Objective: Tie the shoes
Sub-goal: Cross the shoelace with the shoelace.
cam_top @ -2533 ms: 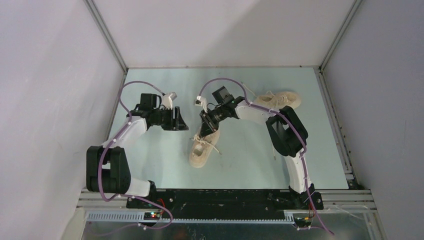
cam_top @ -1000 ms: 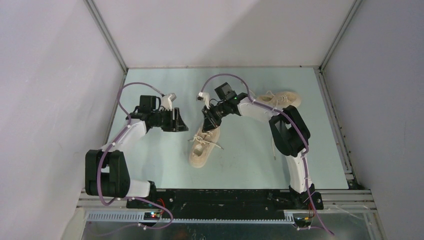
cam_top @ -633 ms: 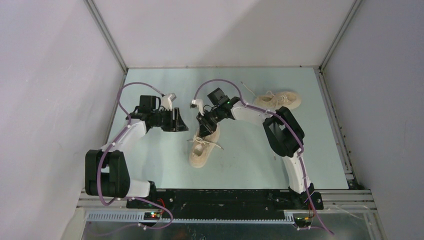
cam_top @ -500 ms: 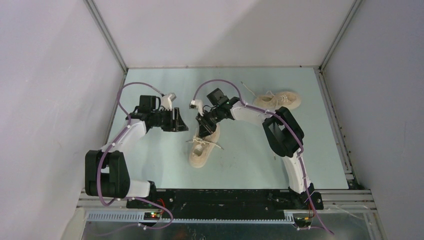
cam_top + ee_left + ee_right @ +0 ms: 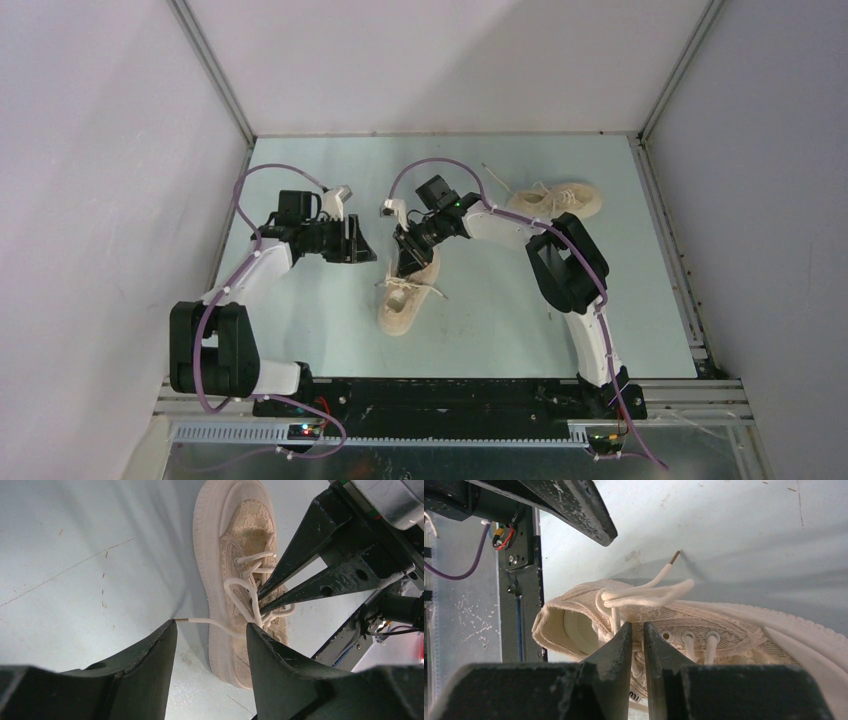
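One cream shoe (image 5: 403, 297) lies mid-table with its toe toward the arms. In the left wrist view this shoe (image 5: 240, 555) shows loose off-white laces (image 5: 240, 587). My right gripper (image 5: 407, 260) reaches down onto the lacing, and its jaws are closed to a narrow slit on the lace strands (image 5: 614, 611) beside the tongue, as the right wrist view of the gripper (image 5: 637, 626) shows. A free lace end (image 5: 184, 620) trails left onto the table. My left gripper (image 5: 210, 625) hovers open just left of the shoe, holding nothing. The second shoe (image 5: 558, 198) lies at the back right.
Grey enclosure walls with aluminium rails (image 5: 212, 75) ring the pale blue table (image 5: 480, 320). The right arm's elbow (image 5: 568, 265) stands in front of the second shoe. Purple cables (image 5: 262, 175) loop over both arms. The black base rail (image 5: 440, 395) runs along the near edge.
My right gripper has moved only slightly over the shoe's lacing. The left arm has stayed put.
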`<state>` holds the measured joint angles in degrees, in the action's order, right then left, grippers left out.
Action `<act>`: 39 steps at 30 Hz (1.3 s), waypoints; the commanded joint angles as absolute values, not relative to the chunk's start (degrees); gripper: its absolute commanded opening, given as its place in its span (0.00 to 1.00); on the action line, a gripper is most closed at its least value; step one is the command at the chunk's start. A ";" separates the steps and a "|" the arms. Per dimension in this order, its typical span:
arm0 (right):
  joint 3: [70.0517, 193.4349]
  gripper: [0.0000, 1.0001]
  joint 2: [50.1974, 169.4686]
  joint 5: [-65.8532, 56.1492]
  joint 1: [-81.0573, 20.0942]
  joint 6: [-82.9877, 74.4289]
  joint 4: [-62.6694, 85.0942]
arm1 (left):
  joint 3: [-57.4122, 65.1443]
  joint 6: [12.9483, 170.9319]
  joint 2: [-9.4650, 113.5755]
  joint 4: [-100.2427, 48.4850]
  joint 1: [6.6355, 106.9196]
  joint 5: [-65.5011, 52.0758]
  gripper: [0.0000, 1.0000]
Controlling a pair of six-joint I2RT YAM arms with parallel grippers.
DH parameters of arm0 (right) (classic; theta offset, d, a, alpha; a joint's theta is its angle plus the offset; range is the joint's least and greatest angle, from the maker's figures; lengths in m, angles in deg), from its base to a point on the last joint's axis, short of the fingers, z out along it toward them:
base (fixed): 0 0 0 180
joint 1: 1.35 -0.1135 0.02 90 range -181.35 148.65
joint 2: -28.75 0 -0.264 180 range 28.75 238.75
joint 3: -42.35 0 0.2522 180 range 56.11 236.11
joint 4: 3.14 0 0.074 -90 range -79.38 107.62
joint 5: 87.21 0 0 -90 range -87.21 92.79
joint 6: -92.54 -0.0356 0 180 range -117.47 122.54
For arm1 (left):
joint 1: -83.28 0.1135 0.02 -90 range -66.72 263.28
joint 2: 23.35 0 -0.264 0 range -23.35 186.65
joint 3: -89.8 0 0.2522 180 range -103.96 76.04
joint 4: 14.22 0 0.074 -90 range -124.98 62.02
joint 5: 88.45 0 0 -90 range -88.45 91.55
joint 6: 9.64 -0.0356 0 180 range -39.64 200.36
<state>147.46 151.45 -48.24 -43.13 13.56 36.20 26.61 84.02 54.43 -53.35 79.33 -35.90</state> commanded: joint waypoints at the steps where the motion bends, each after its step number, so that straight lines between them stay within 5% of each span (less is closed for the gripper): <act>1: 148.04 0.18 149.40 -52.26 -43.40 14.36 35.95 | 27.30 84.58 52.70 -51.99 79.76 -35.92 0.59; 39: 145.13 0.28 145.97 -52.01 -45.64 27.89 43.63 | 27.07 84.75 53.62 -51.98 79.76 -35.59 0.59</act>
<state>145.56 149.68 -51.01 -44.36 24.56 41.51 26.61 84.04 54.43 -53.33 79.33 -35.88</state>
